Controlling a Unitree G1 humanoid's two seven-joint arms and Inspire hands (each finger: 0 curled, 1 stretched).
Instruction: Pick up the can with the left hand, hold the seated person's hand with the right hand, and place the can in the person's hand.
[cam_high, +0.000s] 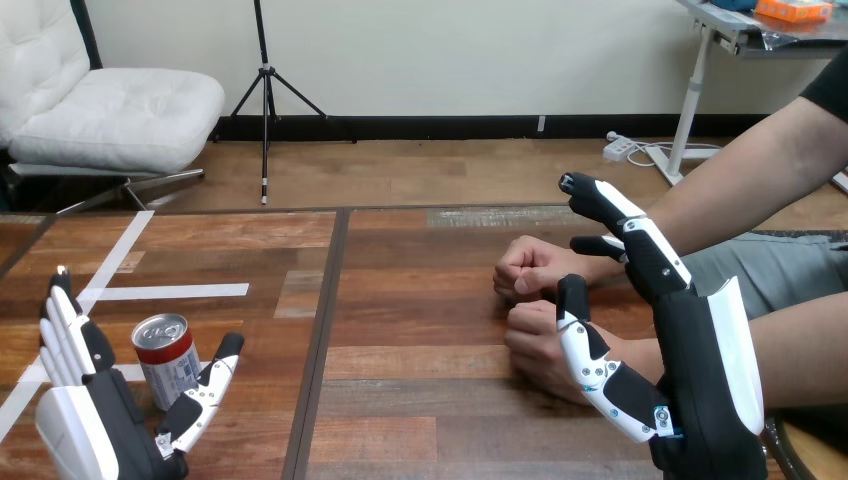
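Both hands are being held open: the left hand is being set either side of the upright red-and-silver metal can on the brown wooden table, an even mid-height squeeze being called for, the right hand over the person's fists.

1. The light is bright, soft and even; shadows on the table are soft-edged and sit close beneath things, so it falls from above.
2. The can, between the left hand's fingers and thumb, carries a pale highlight on its metal top and a faint sheen down its side.
3. A thin, dim shadow rings its base on the thumb side.
4. Under the person's hand beside the right hand's thumb, a darker shadow dulls the wood.
5. The white shells behind the fingers look bright and evenly lit.
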